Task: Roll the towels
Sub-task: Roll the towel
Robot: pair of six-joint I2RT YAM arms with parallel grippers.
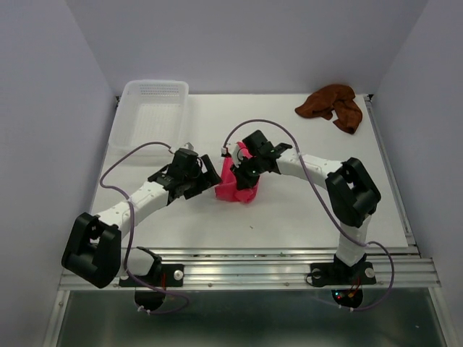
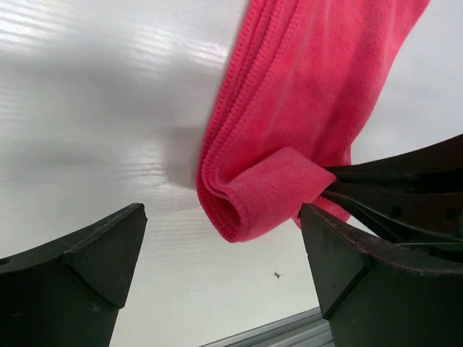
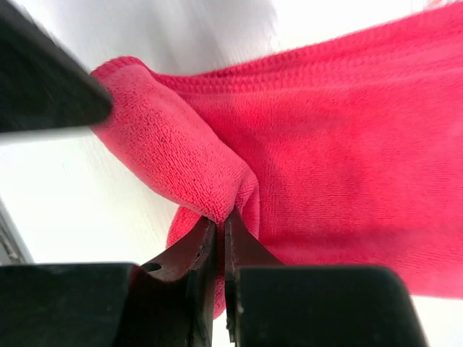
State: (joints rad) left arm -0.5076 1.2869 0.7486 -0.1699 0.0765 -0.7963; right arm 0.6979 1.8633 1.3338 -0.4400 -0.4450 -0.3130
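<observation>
As we look down on the white table [image 1: 304, 210], we see a see-through basket [image 1: 152, 108] at its far left corner. The brown towel [image 1: 331, 107] lies in a crumpled heap at the far right corner, well apart from both arms. The pink towel [image 1: 237, 186] sits in the middle of the table, bunched up between the two arms.

The right end effector [image 3: 221, 217] is pinched tight on a fold of the pink towel, with cloth squeezed between its fingers. The left end effector [image 2: 221, 217] has its fingers wide apart and holds nothing. A little curled end of the pink towel lies just in front of that gap.

We think both towels are light, soft and floppy. They will not break, and the fuzzy cloth should not slip much. But a roll this soft may spring open when we let go. We would take the pink towel by its little curled end, pinching all the layers at once, and the brown one by a flat edge.
</observation>
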